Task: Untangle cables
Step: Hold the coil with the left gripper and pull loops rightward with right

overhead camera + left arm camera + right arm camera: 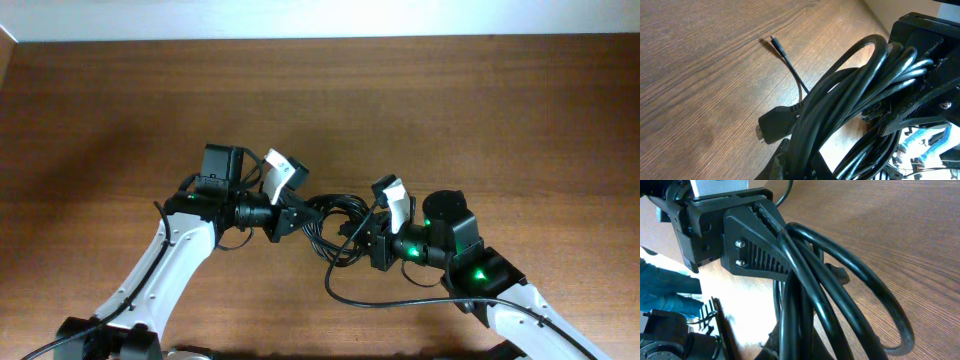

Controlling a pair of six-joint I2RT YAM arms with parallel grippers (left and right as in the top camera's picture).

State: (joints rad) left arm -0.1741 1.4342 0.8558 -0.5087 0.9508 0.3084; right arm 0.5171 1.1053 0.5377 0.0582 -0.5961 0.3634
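Note:
A bundle of thin black cables [335,215] hangs looped between my two grippers over the middle of the table. My left gripper [295,215] is shut on the bundle's left side; in the left wrist view the cables [840,100] run up from its jaws [805,165], with a plug [772,125] and a thin end [775,42] near the wood. My right gripper [365,238] is shut on the right side; in the right wrist view the cables [810,295] rise from its jaws [800,347] to the left gripper's ribbed finger [760,250]. No loop trails on the table.
The brown wooden table [480,110] lies under both arms. A white wall strip [320,18] runs along the far edge. Both arm bases sit at the near edge.

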